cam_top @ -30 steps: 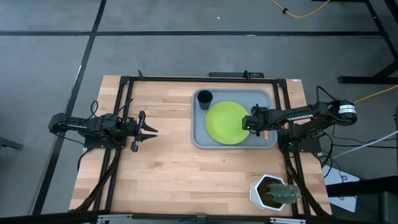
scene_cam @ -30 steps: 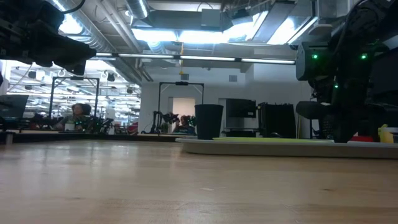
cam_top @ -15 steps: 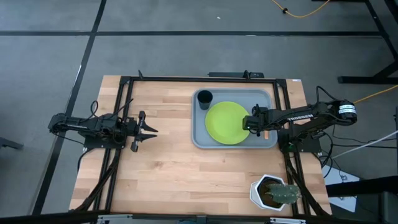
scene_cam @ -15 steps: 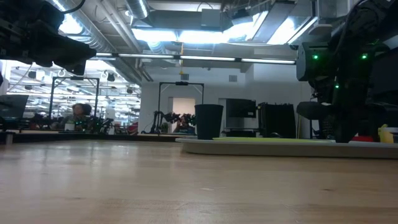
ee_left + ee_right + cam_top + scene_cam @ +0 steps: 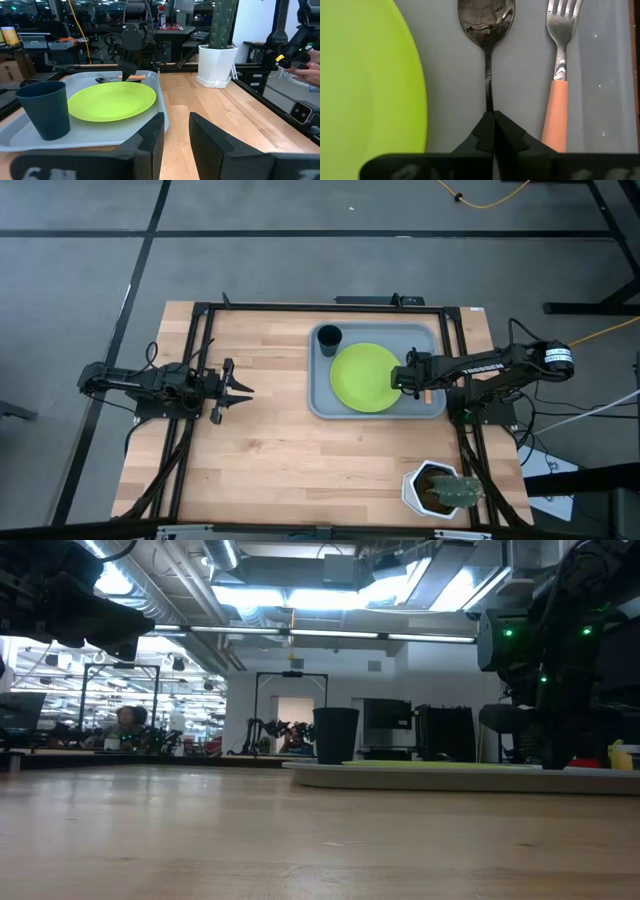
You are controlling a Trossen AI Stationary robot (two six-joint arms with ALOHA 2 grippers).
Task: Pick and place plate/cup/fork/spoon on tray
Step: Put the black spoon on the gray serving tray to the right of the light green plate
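Layout relative to the tray (image 5: 322,396), which lay on the wooden table (image 5: 260,460). The plate (image 5: 366,377) rested at the tray's centre; the cup (image 5: 328,337) stood upright in the tray corner beside the plate. The spoon (image 5: 487,30) and the fork (image 5: 559,75) lay side by side on the tray floor between the plate and the tray's rim, apart from each other. The right gripper (image 5: 490,127) was low over the tray, its fingers pressed together on the spoon's thin handle. The left gripper (image 5: 238,391) waited well apart from the tray over bare table, its fingers spread. A white pot with a cactus (image 5: 440,489) stood off the tray, near the table's edge
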